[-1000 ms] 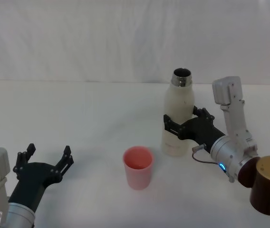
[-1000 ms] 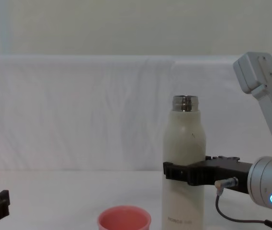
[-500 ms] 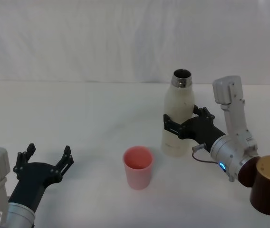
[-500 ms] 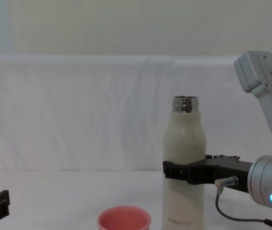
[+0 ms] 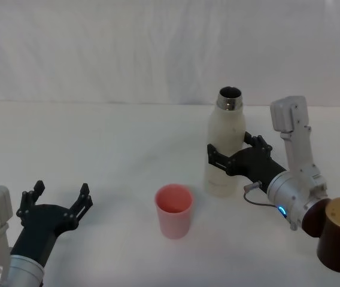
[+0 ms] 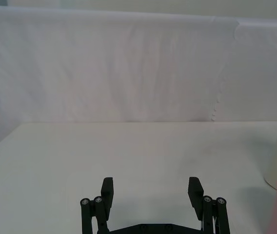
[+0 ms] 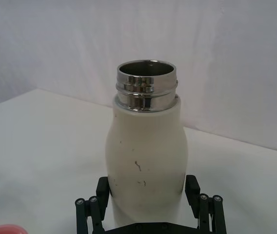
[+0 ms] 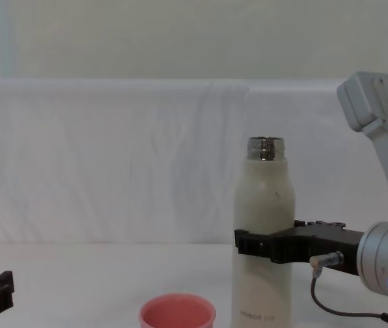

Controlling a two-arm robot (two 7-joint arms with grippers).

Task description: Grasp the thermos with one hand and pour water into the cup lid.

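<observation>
Right gripper [image 5: 228, 156] is open around the thermos [image 5: 224, 143] mid-body — smooth, rigid, likely heavy with water, so slip-prone. Left gripper [image 5: 55, 199] idle, fingers apart; cup lid [image 5: 173, 210] looks light.

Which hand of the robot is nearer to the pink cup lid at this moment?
The right hand. It is open around the thermos, which stands just behind and right of the cup lid. The left hand is open, well off to the cup lid's left.
</observation>
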